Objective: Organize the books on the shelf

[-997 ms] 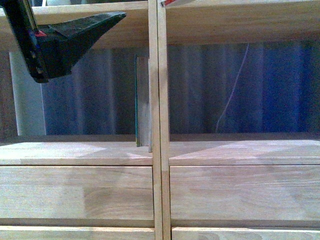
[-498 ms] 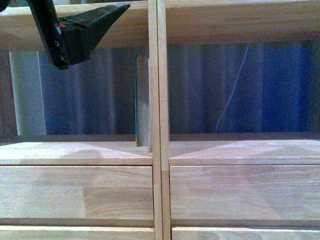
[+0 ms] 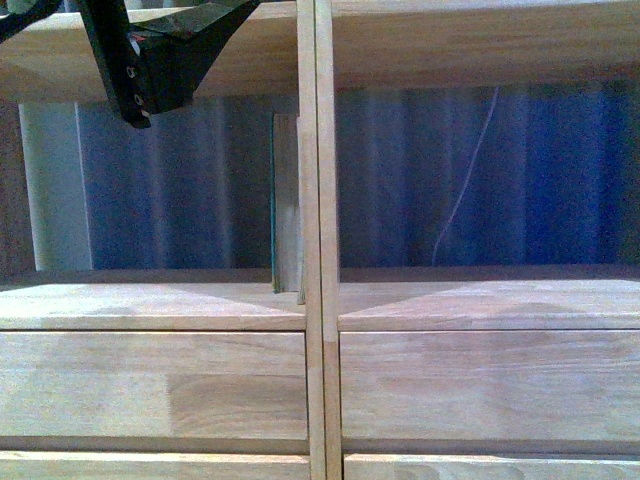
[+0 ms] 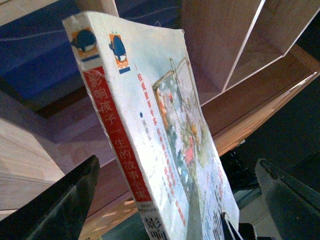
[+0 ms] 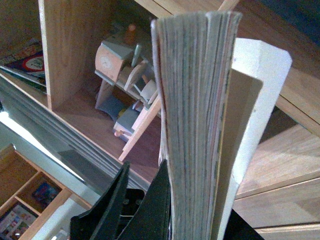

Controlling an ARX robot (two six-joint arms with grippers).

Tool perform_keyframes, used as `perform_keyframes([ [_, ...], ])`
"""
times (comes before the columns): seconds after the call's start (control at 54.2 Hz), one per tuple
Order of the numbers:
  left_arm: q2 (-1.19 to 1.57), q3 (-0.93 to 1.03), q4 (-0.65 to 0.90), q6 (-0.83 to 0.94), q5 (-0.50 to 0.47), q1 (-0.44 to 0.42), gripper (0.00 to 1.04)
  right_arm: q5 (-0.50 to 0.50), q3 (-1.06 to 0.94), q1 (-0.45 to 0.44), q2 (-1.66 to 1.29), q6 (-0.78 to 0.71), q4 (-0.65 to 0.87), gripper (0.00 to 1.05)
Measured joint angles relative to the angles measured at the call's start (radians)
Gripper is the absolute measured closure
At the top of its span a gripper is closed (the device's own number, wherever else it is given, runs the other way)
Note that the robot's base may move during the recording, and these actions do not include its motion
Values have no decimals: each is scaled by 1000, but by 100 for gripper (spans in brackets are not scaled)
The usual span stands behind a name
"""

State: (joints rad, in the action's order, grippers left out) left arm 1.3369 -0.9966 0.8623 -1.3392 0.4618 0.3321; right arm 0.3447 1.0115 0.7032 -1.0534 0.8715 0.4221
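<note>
The left end effector (image 4: 177,170) is hovering released around the paperback (image 4: 150,110) at mid-frame, which the right end effector (image 5: 185,225) is seemingly grasping, so shelving is underway and next calls for standing it beside the teal book (image 3: 274,200) on the shelf (image 3: 150,305).

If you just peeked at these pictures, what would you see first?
Probably the pale paperback with its bright red spine and little whale pictures. It fills the left wrist view between two wide-apart black fingers. After that, the teal book, standing upright all alone in the shelf, pressed against the left side of the middle divider.
</note>
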Motion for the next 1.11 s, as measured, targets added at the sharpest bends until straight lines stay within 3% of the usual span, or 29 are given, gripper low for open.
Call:
perform_keyframes([
  [0.535,-6,0,9,5,-46,-2,93,0,-2,-1,0,17,-6,97],
  [0.849,-19,0,12,-20,-50,-9,98,8,-3,-8,-5,45,-31,97],
  [1.034,-20,0,-5,4,-34,-30,98,63,-28,-52,2,-53,14,69],
  [1.108,-20,-2,-23,18,-22,-51,98,113,-62,-92,24,-169,62,57],
])
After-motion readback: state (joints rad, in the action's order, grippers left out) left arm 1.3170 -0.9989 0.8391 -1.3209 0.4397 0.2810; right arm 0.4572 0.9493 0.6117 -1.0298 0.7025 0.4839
